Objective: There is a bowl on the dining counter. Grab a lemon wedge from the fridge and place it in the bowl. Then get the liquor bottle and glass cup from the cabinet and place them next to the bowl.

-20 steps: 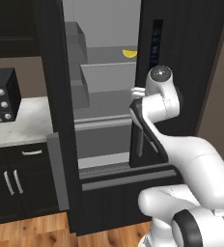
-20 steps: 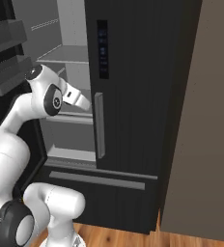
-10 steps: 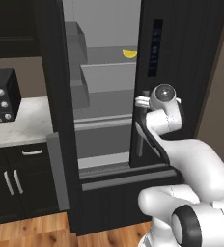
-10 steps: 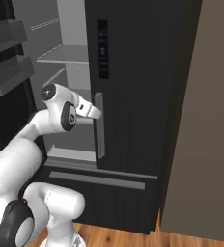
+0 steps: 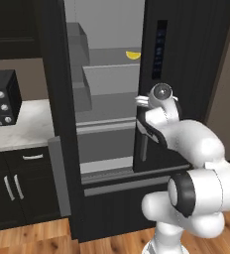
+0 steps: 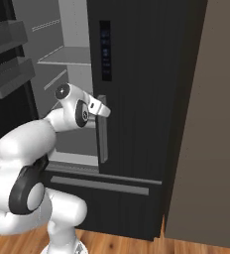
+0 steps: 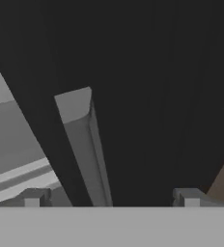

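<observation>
The black fridge [image 5: 186, 49] stands with its left door swung open, and its pale grey shelves show. A tiny yellow lemon wedge [image 5: 133, 54] lies on an upper shelf at the right. My gripper [image 6: 103, 106] is open and sits at the top of the closed right door's grey vertical handle [image 6: 102, 134]. In the hand view that handle [image 7: 82, 144] runs up between the two spread fingertips [image 7: 34, 197], and my gripper [image 7: 109, 198] holds nothing. In the left base view my gripper [image 5: 141, 100] is well below the lemon wedge. The bowl, dining counter, liquor bottle and glass cup are out of view.
The open left door carries grey bins [image 6: 8, 54]. Left of the fridge, a black toaster oven [image 5: 0, 99] stands on a pale counter over low black cabinets [image 5: 18, 183]. A brown wall panel [image 6: 216, 124] flanks the fridge on the right. The bottom freezer drawer [image 6: 99, 186] is closed.
The arm has dropped and swung toward the right door, bringing the open hand from the fridge opening to the top of the grey handle. The fridge and lemon wedge have not moved.
</observation>
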Motion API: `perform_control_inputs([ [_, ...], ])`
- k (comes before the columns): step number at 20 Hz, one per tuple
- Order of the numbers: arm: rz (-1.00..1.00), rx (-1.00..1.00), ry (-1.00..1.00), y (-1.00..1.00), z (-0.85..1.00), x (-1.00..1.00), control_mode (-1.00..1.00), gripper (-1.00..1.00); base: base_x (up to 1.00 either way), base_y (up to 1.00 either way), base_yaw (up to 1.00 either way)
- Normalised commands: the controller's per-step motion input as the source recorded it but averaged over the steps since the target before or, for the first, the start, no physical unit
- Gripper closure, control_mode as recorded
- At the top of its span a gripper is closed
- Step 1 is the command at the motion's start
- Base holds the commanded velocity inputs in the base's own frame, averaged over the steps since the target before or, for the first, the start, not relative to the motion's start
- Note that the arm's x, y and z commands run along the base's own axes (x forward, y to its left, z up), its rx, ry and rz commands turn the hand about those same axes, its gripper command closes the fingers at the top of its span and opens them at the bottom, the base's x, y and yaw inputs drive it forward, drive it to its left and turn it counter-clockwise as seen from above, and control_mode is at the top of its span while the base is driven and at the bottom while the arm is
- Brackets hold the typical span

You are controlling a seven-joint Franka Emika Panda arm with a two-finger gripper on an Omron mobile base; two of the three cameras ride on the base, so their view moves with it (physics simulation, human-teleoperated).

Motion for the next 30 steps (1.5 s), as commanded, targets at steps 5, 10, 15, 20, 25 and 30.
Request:
perform_control_inputs([
  [5,0.0,0.0,0.02,0.0,-0.08,0.68,-1.0,-1.0,0.0,0.0,0.0],
  [10,0.0,0.0,0.0,0.0,-0.3,0.63,-1.0,-1.0,0.0,0.0,0.0],
  [15,0.0,0.0,0.0,-0.01,-0.45,0.6,-1.0,-1.0,0.0,0.0,0.0],
  [20,0.0,0.0,0.0,-0.05,-0.41,0.63,-1.0,1.0,0.0,0.0,0.0],
  [25,-0.01,0.0,0.0,-0.23,-0.29,0.44,-1.0,1.0,0.0,0.0,0.0],
  [30,-0.06,0.0,0.0,-0.85,-0.02,-0.18,-1.0,1.0,0.0,0.0,0.0],
])
